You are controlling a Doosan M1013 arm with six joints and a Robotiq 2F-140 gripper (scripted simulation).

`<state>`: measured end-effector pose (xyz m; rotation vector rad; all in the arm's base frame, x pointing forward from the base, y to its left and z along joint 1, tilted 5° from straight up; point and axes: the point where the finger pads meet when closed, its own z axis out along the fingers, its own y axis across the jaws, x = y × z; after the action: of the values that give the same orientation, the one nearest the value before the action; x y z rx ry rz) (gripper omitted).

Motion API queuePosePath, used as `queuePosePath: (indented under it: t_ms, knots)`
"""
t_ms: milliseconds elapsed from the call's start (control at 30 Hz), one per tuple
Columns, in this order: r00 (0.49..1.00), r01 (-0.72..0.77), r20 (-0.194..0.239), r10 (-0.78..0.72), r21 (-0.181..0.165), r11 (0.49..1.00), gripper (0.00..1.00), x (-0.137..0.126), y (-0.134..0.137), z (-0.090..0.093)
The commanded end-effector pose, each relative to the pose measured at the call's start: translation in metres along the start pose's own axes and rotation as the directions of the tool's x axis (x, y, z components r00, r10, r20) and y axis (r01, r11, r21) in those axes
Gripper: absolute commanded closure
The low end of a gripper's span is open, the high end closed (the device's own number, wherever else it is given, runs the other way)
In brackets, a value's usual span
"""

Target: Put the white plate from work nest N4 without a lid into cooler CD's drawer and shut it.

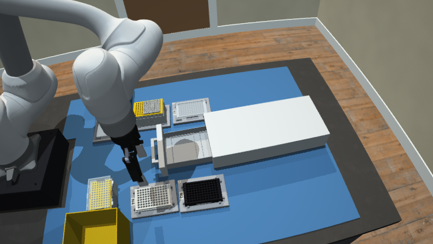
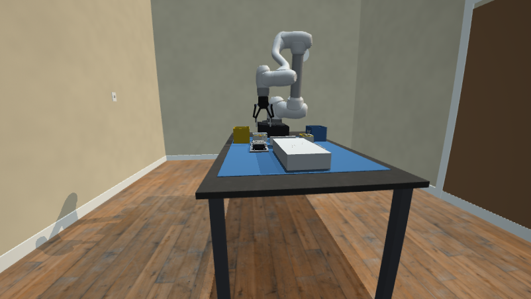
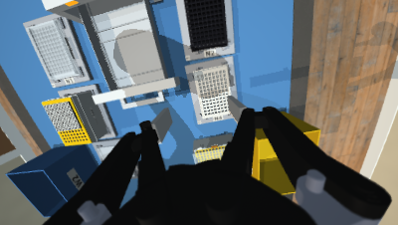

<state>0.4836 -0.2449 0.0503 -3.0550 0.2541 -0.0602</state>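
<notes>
The white plate [image 1: 153, 197] lies without a lid in nest N4 near the bench's front; it also shows in the wrist view [image 3: 213, 91]. The white cooler CD [image 1: 265, 128] has its drawer [image 1: 184, 148] pulled out toward the arm's base, and the drawer's ribbed floor is empty. The bar handle [image 1: 154, 149] is at the drawer's front. My gripper [image 1: 136, 169] is open and empty. It hangs high above the mat between the drawer's handle and nest N4, fingers pointing down. In the wrist view the fingers frame the mat near N4.
A black plate [image 1: 202, 191] lies in nest N2 beside N4. A yellow tip box [image 1: 99, 194] and a yellow bin [image 1: 94, 227] stand at the front left. A lidded plate [image 1: 190, 109] and a yellow rack [image 1: 148, 107] lie behind the drawer. A blue bin [image 3: 50, 179] stands near the base.
</notes>
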Motion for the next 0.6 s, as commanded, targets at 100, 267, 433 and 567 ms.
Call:
queuePosePath:
  t_ms: [100,267,433,567]
  knots:
    - [1.0,0.005,0.003,-0.005,0.0,1.0,0.34,-0.001,0.028,-0.002]
    - [1.0,0.005,0.003,-0.005,0.0,1.0,0.34,-0.002,0.04,-0.003]
    - [1.0,0.005,0.003,-0.005,0.0,1.0,0.34,-0.002,0.04,-0.003]
    - [1.0,0.005,0.003,-0.005,0.0,1.0,0.34,-0.002,0.04,-0.003]
